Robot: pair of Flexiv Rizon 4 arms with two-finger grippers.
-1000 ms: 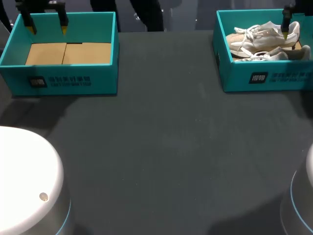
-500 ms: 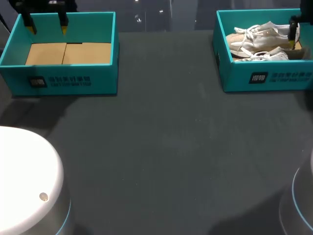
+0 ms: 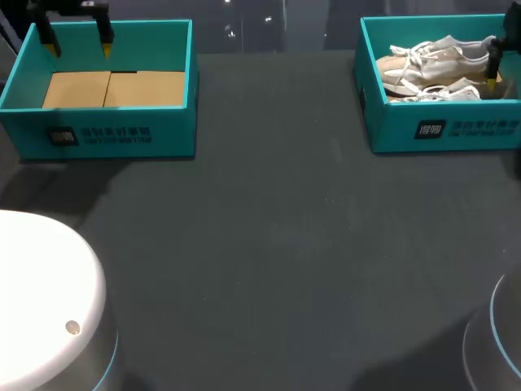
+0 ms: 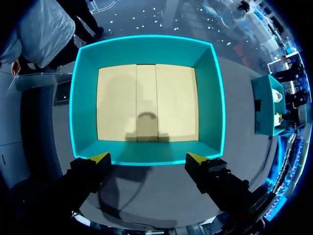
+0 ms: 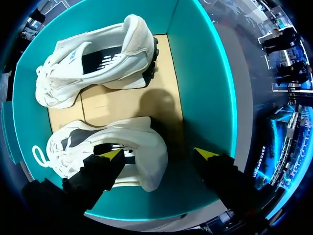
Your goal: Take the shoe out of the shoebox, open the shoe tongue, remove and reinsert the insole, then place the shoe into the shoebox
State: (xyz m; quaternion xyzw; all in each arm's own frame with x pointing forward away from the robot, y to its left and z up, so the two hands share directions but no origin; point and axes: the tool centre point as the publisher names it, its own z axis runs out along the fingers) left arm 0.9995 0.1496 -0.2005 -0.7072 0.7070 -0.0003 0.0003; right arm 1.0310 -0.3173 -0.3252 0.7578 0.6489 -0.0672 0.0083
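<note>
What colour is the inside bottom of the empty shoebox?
The empty shoebox has a plain tan cardboard bottom inside teal walls, clearest in the left wrist view.

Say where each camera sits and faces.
Head view: above and behind, facing down on dark table; left gripper, right gripper at far corners.
Left wrist view: above empty teal cardboard shoebox, facing down; own tips show.
Right wrist view: above white lace-up shoes in second teal shoebox; own tips show.
Shared: head view shows both shoeboxes.

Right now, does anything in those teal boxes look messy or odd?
Nothing broken or spilled. In the right shoebox, the far shoe and near shoe lie tipped sideways, and a lace loops loose.
</note>
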